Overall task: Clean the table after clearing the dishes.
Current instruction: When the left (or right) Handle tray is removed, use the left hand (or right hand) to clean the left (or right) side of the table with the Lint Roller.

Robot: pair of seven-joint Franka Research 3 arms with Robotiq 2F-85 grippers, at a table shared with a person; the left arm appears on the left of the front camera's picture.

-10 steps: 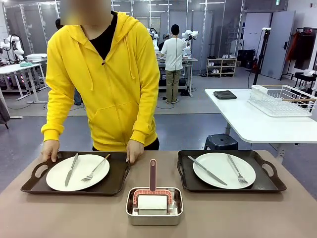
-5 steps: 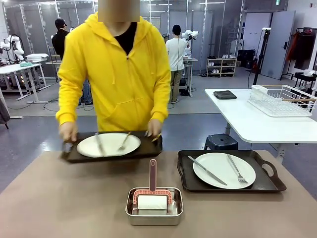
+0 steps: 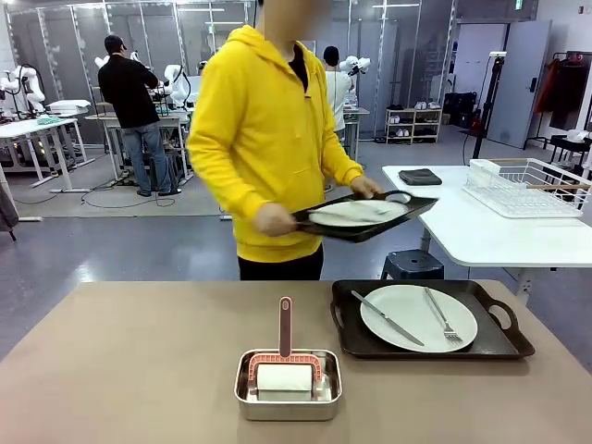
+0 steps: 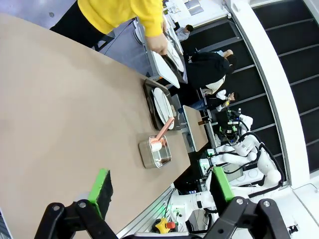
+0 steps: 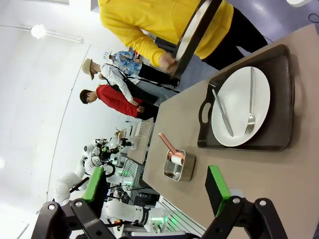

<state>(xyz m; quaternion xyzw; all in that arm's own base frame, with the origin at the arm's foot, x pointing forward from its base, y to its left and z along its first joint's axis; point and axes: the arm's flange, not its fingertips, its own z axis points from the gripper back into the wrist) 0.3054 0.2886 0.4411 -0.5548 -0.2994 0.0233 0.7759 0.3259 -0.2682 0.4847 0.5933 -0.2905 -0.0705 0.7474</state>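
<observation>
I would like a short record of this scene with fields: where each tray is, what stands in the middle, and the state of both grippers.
Lifted tray: in the person's hands, off the tan table
Second tray: on the tan table, right side, with plate, knife, fork
Steel pan: front centre, holds a red-handled tool
Left gripper: open, empty
Right gripper: open, empty

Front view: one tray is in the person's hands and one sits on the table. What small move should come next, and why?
Probably the person sets the carried tray on the white table close by. The other tray, plate on it, sits on the brown table, so the open left claw and right claw should likely wait.
</observation>
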